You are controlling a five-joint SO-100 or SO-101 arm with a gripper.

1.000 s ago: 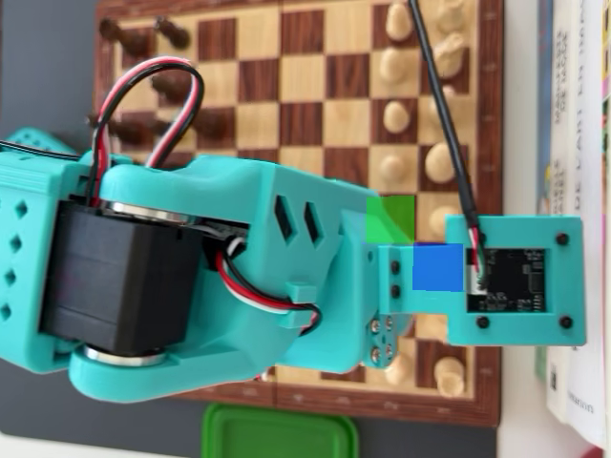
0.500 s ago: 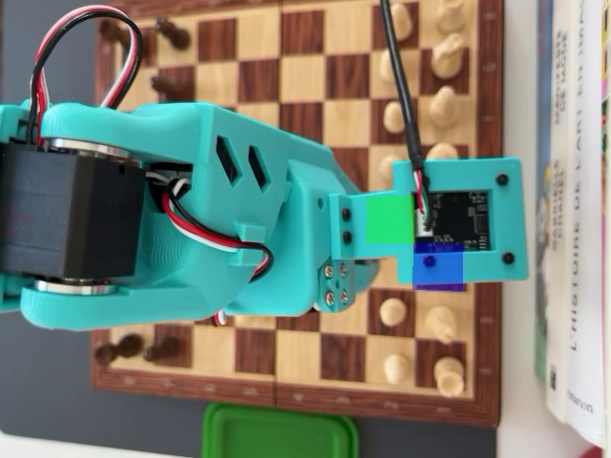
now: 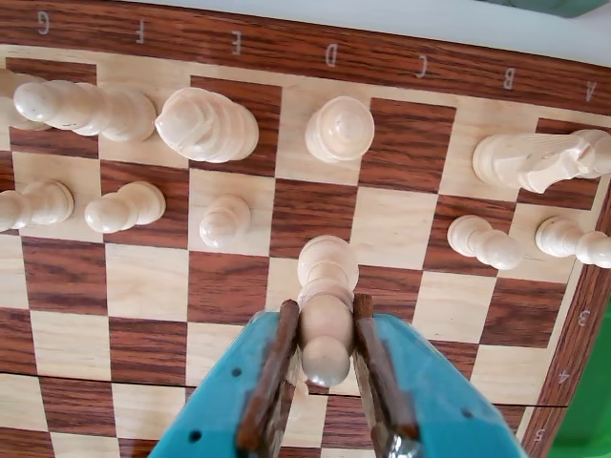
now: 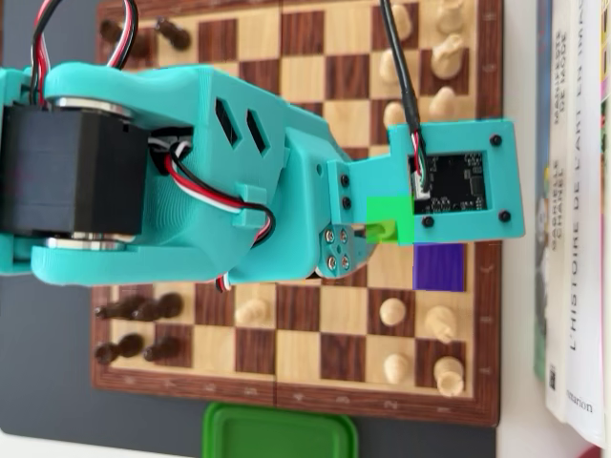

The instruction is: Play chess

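Observation:
In the wrist view my teal gripper (image 3: 325, 320) is shut on a light wooden pawn (image 3: 326, 277). Its brown pads (image 3: 366, 329) press the pawn's neck from both sides, and its base hangs over the squares below the D and E letters of the chessboard (image 3: 239, 286). Light pieces stand in two rows beyond it, among them a tall piece (image 3: 205, 124), a knight (image 3: 535, 157) and a pawn (image 3: 224, 219). In the overhead view the teal arm (image 4: 239, 172) covers the middle of the chessboard (image 4: 286, 399) and hides the fingers.
Dark pieces (image 4: 138, 310) stand along the board's left side in the overhead view, light ones (image 4: 439, 324) along its right, and one light pawn (image 4: 253, 310) stands further in. A green lid (image 4: 277, 434) lies below the board. Books (image 4: 573, 219) lie beyond its right edge.
In the overhead view the arm and wrist camera mount have swung toward the top of the picture, uncovering the board's lower rows and the pieces there.

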